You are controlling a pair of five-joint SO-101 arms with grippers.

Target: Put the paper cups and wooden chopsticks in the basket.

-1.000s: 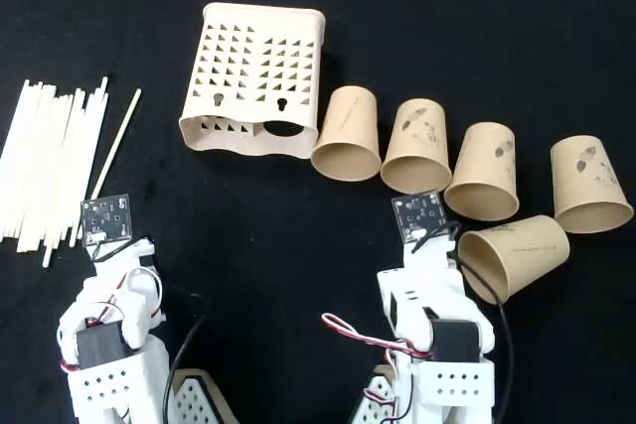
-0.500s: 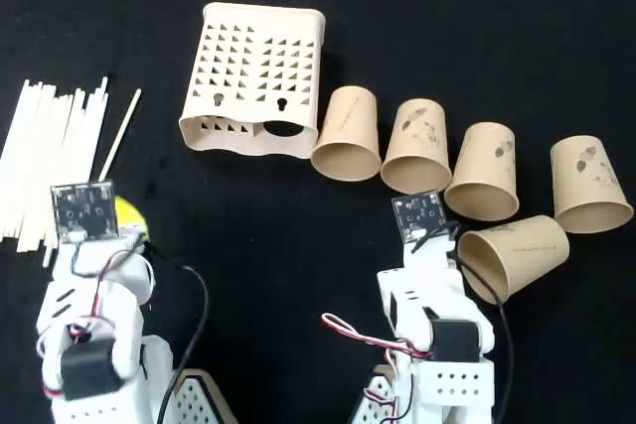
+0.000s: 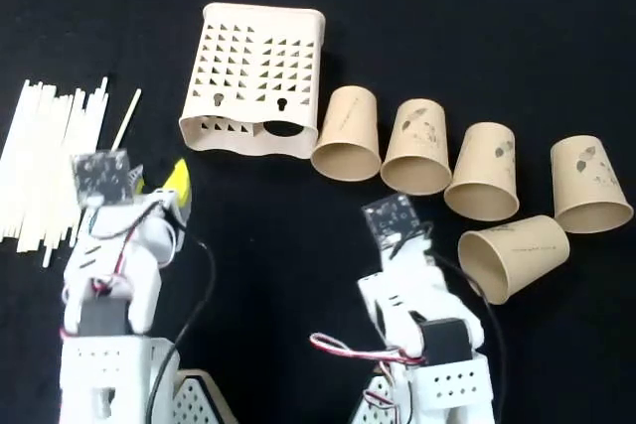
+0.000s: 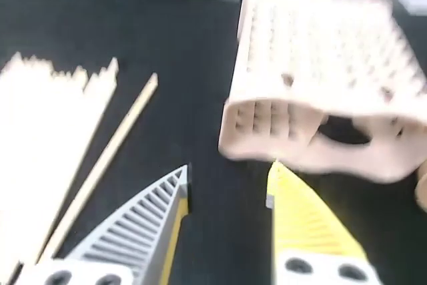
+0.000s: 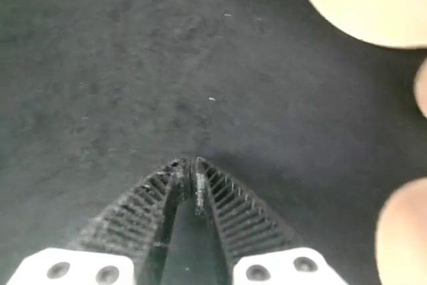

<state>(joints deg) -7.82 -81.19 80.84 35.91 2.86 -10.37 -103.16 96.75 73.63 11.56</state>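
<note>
Since the left gripper has its fingers spread w/ nothing btwn them and faces the basket, the key relation is sideways. The wooden chopsticks lie off to its grey-finger side, piled by the table's left edge. Their long axes run approx. near edge to far edge, leaning slightly toward the basket. One stray stick lies apart from the pile, btwn it and the basket, and is the closest piece to that gripper. Judgement: the left arm is clearly the nearer one for sticks. It would need to turn toward the left edge and close across a stick's length, not along it.

The right gripper has its fingers pressed together, holding nothing, over bare black cloth. The paper cups sit toward the right edge. Four are in a row starting just beside the basket. A fifth, the tipped cup, lies on its side close to the right arm, mouth toward it. That's prob. the right arm's easiest cup.

The basket lies on its side nr the far edge, perforated wall up.

Writing: the cups carry small dark marks; nothing legible.
</note>
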